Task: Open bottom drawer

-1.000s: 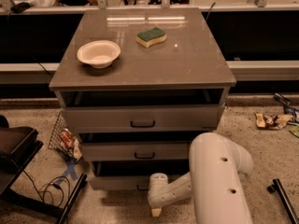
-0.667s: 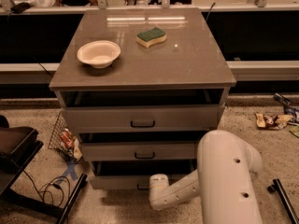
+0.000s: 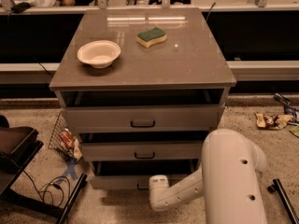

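Observation:
The grey cabinet has three flat-front drawers. The bottom drawer is the lowest one and stands a little way out, with a dark gap above its front. Its small black handle shows only in part. My gripper is at that handle, at the end of my white arm, which reaches in from the lower right. The white wrist covers the gripper's end. The middle drawer and the top drawer also stand slightly out.
A cream bowl and a green-and-yellow sponge lie on the cabinet top. A wire basket and cables lie on the floor to the left, next to a black stand. Litter lies at the right.
The big white link of my arm has shifted a little to the right. The wrist stays at the bottom drawer's handle. The drawer has not visibly moved.

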Controlling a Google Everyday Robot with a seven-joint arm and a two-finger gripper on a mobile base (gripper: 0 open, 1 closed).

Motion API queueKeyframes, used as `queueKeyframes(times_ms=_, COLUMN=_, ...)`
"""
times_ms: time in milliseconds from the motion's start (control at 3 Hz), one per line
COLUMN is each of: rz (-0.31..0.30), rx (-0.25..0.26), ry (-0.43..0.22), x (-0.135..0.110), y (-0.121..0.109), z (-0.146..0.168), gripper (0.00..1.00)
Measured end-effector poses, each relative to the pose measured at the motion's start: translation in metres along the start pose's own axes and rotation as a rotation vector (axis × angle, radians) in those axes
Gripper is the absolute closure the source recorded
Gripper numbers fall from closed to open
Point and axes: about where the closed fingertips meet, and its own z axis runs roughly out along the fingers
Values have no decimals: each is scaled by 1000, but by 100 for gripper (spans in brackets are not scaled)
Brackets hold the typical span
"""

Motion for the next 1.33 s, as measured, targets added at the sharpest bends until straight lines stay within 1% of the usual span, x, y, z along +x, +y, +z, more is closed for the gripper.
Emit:
queueKeyframes(times_ms=333, rz=0, rx=0, ry=0, x=0, y=0, z=0, gripper=100)
queueKeyframes(times_ms=667, rz=-23, rx=40, ry=-63, x=-8, y=-7, z=13, gripper=98)
queueKeyframes(times_ms=1333, rz=-20, rx=32, ry=-56, x=-7, y=-4, z=13, gripper=52)
